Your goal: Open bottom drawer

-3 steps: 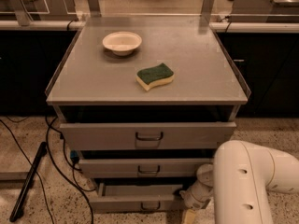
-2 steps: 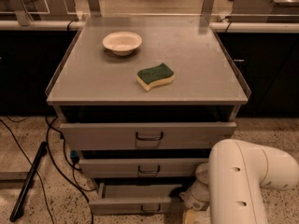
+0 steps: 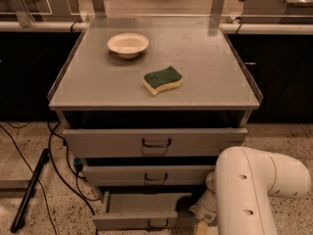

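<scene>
The bottom drawer (image 3: 128, 221) sits at the foot of the grey cabinet, under the middle drawer (image 3: 117, 176) and the top drawer (image 3: 107, 142). Its front stands forward of the other two, with part of its bare floor showing, so I judge the pull to be partly done rather than finished.

Your gripper (image 3: 201, 224) is low at the drawer's right end, tucked under the white arm (image 3: 254, 190). It looks to be beside the loop handle (image 3: 157, 223), not on it. The arm hides it, so you cannot tell whether it is spread, closed up or clamped on anything.

- Check your hold first. If you are hooked on the right edge rather than the handle, expect the drawer to skew on its runners.
- Pull straight out along the runners, level with the floor, and do not lift or twist.
- Go slowly, because a light drawer can run off its stops.
- Mind the cables (image 3: 58, 165) on the floor to the left.
- Keep your elbow off the upper drawer fronts, as a knock could jolt the bowl (image 3: 128, 44) and the sponge (image 3: 163, 79) on the surface (image 3: 210, 77).
</scene>
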Controlling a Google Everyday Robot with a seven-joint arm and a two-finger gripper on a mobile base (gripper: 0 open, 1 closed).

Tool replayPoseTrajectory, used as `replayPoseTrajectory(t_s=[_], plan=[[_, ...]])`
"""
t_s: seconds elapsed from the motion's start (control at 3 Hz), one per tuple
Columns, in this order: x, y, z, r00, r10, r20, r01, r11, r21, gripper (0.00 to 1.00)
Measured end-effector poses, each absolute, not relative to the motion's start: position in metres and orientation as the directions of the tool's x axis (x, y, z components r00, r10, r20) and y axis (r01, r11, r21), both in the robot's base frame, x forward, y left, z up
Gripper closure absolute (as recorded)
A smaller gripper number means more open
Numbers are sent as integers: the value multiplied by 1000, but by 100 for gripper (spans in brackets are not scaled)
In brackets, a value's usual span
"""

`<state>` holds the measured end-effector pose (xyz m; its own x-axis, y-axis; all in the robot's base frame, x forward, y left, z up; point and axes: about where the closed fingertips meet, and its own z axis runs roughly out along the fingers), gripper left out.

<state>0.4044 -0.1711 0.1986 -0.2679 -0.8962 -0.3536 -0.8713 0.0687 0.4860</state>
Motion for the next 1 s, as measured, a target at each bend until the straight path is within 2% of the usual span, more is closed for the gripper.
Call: replayPoseTrajectory(t_s=[1.0], plan=[[390,-179,204,-276,-895,-351,-836,43,547,0]])
